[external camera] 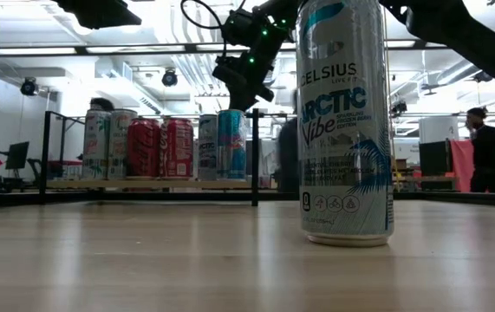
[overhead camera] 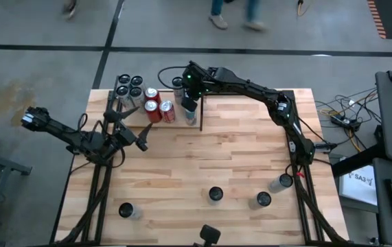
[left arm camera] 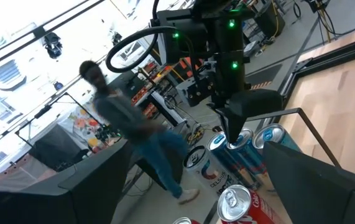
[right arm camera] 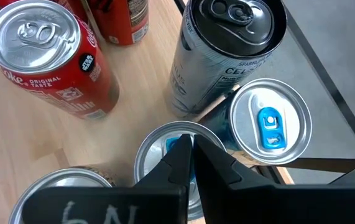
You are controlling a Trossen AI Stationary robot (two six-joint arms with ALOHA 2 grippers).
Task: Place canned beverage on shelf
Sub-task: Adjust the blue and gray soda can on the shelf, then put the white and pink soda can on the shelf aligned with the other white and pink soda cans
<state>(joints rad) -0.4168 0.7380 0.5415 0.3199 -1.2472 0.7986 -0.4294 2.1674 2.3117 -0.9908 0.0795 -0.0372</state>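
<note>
High view: the right hand (overhead camera: 189,104) hangs over the pale plywood shelf (overhead camera: 182,134) at the tabletop's far edge, above upright cans; the left hand (overhead camera: 141,137) waits open, just off the shelf's near edge.

Low view: a tall white Celsius can (external camera: 344,121) stands upright on the tabletop, well apart.

Right wrist view: fingers pressed together, empty, directly above a blue-tabbed silver can top (right arm camera: 171,158).
</note>
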